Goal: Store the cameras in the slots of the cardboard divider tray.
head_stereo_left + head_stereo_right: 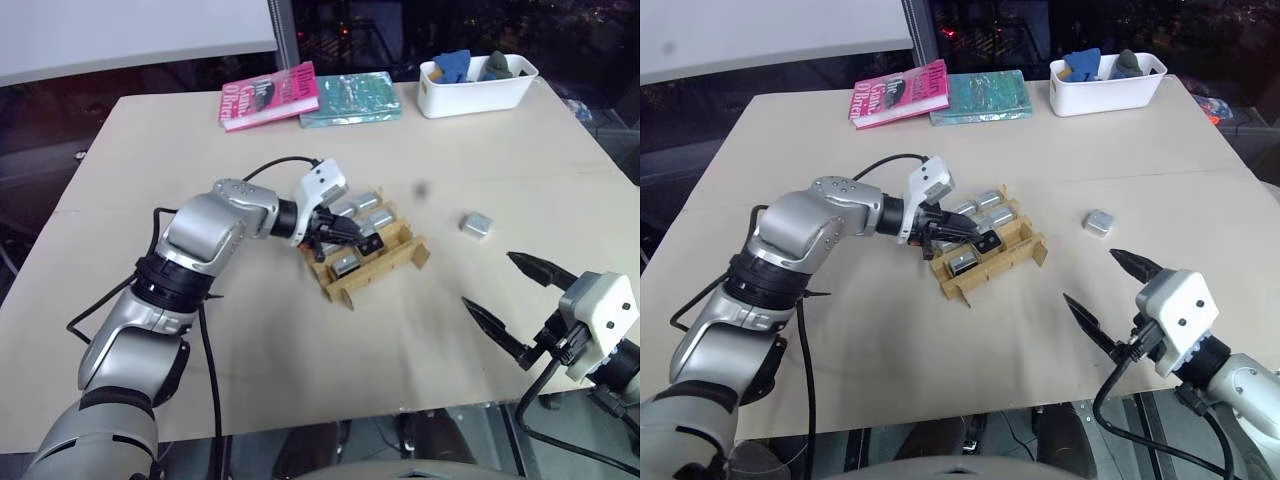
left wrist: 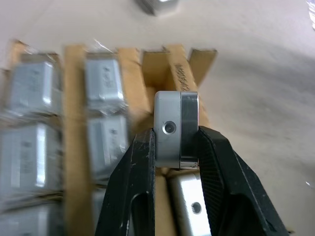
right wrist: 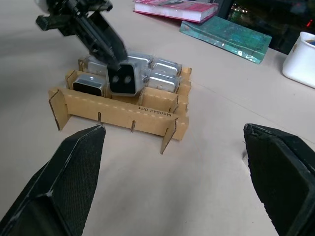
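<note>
Left end effector [image 1: 345, 232] clamped; right end effector [image 1: 510, 296] spread wide.

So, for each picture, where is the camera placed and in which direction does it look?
Head eyes: look forward and down over the table; both arms show, left gripper at the cardboard divider tray, right gripper open, a loose camera beyond it.
Left wrist: along its fingers, shut on a camera above the tray.
Right wrist: between its open fingers toward the tray.
Shared: all show the tray; both wrists, the held camera.
</note>
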Tool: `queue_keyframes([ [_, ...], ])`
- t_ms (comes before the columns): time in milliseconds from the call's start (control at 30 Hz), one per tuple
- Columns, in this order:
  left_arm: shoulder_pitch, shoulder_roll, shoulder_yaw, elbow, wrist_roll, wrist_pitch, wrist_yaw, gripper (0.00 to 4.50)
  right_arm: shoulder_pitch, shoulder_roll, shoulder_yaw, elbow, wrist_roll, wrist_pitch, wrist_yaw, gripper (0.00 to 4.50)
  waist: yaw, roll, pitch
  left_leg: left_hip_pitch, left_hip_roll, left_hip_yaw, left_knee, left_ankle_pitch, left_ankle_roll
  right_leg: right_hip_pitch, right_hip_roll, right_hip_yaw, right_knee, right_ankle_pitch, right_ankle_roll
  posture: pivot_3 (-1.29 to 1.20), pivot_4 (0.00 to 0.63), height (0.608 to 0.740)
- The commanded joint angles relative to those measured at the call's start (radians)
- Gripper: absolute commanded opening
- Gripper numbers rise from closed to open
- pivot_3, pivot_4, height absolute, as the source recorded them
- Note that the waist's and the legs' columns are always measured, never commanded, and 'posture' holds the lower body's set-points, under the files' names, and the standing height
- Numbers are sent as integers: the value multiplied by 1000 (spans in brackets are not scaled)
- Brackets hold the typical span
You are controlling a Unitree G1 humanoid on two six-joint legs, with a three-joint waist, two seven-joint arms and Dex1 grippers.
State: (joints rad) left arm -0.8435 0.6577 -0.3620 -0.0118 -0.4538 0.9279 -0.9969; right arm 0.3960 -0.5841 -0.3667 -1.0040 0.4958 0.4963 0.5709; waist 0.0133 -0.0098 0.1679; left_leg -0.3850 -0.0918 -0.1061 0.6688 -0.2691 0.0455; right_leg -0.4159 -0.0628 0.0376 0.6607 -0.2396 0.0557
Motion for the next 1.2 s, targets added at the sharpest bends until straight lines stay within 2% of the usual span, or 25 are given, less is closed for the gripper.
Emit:
queue_keyframes([
  [33,-3,-9,13,-20,12,22,4,637,-5,-8,2,-21,-8,-24,-8,4464,0,0,0,0,0,0,0,0,0,0,0,0,0,0,0,0,150,740],
  [400,10,-13,-5,-39,94,-14,26,637,-8,-12,19,-14,-32,-32,-4,4464,0,0,0,1,0,-1,0,0,0,1,0,-1,0,0,0,0,150,740],
  [433,10,-15,-1,-45,94,-12,26,1437,-8,-12,19,-14,-34,-32,-4,4500,0,0,0,1,0,-1,0,0,0,1,0,-1,0,0,0,0,150,740],
  [467,8,-22,9,-50,91,-7,33,1669,-9,-12,22,-13,-35,-32,-4,4500,0,0,0,1,0,-1,0,0,0,2,0,-1,0,0,0,0,150,740],
  [533,5,-32,26,-60,92,-4,47,2451,-11,-12,26,-11,-39,-31,-5,4500,0,0,0,1,0,-1,0,0,0,2,0,-1,0,0,0,0,150,740],
  [667,-4,-34,104,-121,43,70,82,4475,-15,-16,32,-3,-39,-24,-4,4500,0,0,0,1,0,-1,0,0,0,1,0,-1,0,0,0,0,150,740],
  [800,24,-56,188,-185,-5,89,114,4475,-48,-32,55,32,-64,-15,-10,4500,-1,0,0,1,0,-1,0,0,0,1,0,-1,0,0,0,0,150,740],
  [933,113,-90,300,-271,-64,-6,122,4475,-123,-68,105,113,-149,-5,-37,4500,-2,0,0,1,0,-1,0,0,0,1,0,-1,0,0,0,0,150,740],
  [1033,237,-150,401,-336,-118,-165,103,4475,-235,-105,156,254,-205,48,-57,4500,-3,0,0,2,0,1,0,0,0,1,0,0,0,0,0,0,150,740],
  [1200,394,-103,508,-411,-279,-159,2,4475,-460,-134,223,551,-269,38,-44,4500,-2,0,0,2,1,1,0,0,0,1,0,1,0,0,-1,0,150,740],
])
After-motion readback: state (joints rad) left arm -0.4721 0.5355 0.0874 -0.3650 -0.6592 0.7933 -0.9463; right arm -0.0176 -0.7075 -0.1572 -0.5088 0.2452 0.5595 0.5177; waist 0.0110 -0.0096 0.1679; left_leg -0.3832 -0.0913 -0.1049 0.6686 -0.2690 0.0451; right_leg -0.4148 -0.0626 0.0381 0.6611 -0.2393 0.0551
